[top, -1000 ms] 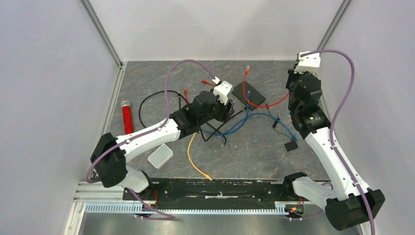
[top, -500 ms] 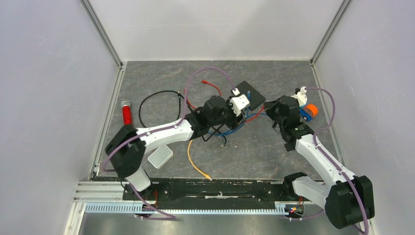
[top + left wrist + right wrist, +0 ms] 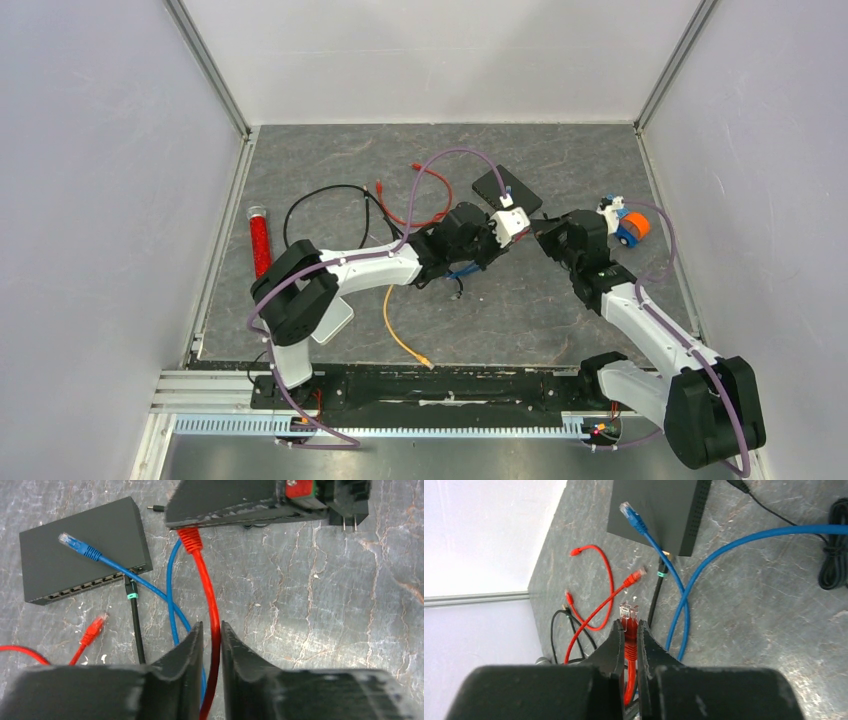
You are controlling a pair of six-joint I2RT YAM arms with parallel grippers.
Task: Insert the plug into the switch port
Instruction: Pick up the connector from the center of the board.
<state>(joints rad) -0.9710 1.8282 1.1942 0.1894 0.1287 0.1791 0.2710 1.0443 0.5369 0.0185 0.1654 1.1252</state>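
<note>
Holds the plug [image 3: 628, 614] in the right gripper [image 3: 629, 630], fingers pinched tight on its red boot; points the clear tip to 12 o'clock in the right wrist view, long axis in line with the fingers; aims at the left part of the switch [image 3: 654, 510], lying at 1 o'clock and apart from the plug. Shows the port row [image 3: 95, 586] along the switch's near face in the left wrist view, with a black cable [image 3: 134, 625] seated near its right end and a blue connector [image 3: 75, 542] resting loose on the lid; trails the red cable [image 3: 212, 595] from the boot toward 6 o'clock there, straight between the fingers of the left gripper [image 3: 212, 630]; sets those jaws narrow around the cable, almost on it; cannot tell whether the pads truly press it, the gap being too fine to read. From above, places both grippers nose to nose at mid-table, switch at 11 o'clock of them; finds a red tube [image 3: 260, 240] at 9 o'clock, an orange cable [image 3: 400, 330] at 7 o'clock, an orange and blue object [image 3: 630, 228] at 3 o'clock.
</note>
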